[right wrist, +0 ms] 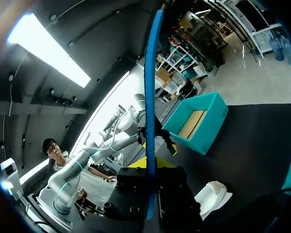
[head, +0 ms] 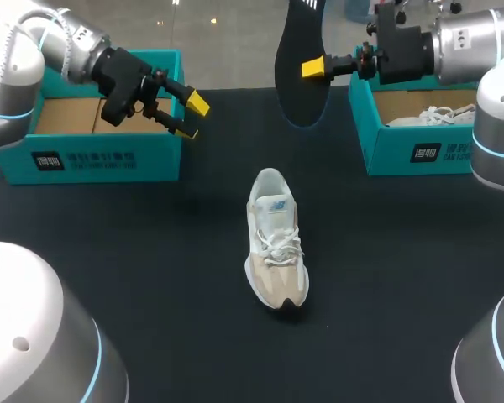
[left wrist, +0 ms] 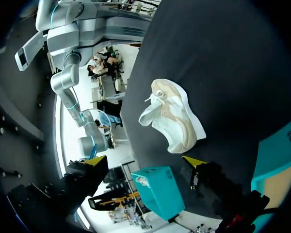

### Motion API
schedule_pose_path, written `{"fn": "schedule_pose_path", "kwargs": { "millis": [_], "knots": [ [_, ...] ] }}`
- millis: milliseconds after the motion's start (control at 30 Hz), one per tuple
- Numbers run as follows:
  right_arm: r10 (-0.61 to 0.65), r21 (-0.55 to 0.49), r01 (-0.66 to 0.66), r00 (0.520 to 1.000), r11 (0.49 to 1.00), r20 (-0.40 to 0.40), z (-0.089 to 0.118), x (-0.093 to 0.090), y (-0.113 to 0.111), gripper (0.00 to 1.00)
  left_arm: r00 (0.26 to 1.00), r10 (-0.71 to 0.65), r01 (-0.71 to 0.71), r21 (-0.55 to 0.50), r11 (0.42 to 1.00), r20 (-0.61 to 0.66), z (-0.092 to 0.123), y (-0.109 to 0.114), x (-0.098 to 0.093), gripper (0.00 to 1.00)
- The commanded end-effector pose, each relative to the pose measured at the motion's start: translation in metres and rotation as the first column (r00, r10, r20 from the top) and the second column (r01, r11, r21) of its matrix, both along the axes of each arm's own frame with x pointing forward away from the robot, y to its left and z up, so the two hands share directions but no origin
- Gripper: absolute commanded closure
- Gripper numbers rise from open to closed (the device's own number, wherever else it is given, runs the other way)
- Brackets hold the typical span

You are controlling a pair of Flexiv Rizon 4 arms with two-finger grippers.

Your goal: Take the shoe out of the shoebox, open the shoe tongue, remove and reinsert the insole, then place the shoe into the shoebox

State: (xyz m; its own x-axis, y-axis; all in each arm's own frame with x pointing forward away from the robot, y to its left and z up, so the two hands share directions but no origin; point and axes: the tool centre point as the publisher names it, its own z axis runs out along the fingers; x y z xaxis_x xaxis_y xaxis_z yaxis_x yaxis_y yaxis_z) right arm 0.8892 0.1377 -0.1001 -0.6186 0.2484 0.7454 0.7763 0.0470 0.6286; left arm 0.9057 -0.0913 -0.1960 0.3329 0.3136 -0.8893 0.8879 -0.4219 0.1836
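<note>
Insole (head: 298,92) is pinched, seemingly edge-on, by the right gripper (head: 309,67); the left gripper (head: 191,117) is held spread, shoe (head: 275,239) well ahead of it.

The shoe (head: 275,239) lies mid-table, with the left shoebox (head: 92,159) at its ten o'clock, the right shoebox (head: 420,153) at two, and the insole (head: 301,75) at twelve.

White-beige shoe (head: 276,239) sits upright; dark insole (head: 298,94) hangs vertical, airborne

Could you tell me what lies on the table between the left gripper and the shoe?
Nothing: in the head view, the black table between the left gripper and the shoe is bare.
</note>
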Motion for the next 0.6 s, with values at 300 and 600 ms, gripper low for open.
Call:
{"fn": "schedule_pose_path", "kwargs": {
  "millis": [300, 600],
  "knots": [
    [0.054, -0.038, -0.049, 0.988, 0.998, 0.143, -0.020, 0.032, 0.011, 1.00, 1.000, -0.001, 0.001, 0.003, 1.000, 0.001, 0.000, 0.000, 0.000, 0.00],
    [0.054, -0.038, -0.049, 0.988, 0.998, 0.143, -0.020, 0.032, 0.011, 1.00, 1.000, -0.001, 0.001, 0.003, 1.000, 0.001, 0.000, 0.000, 0.000, 0.00]
  ]
}}
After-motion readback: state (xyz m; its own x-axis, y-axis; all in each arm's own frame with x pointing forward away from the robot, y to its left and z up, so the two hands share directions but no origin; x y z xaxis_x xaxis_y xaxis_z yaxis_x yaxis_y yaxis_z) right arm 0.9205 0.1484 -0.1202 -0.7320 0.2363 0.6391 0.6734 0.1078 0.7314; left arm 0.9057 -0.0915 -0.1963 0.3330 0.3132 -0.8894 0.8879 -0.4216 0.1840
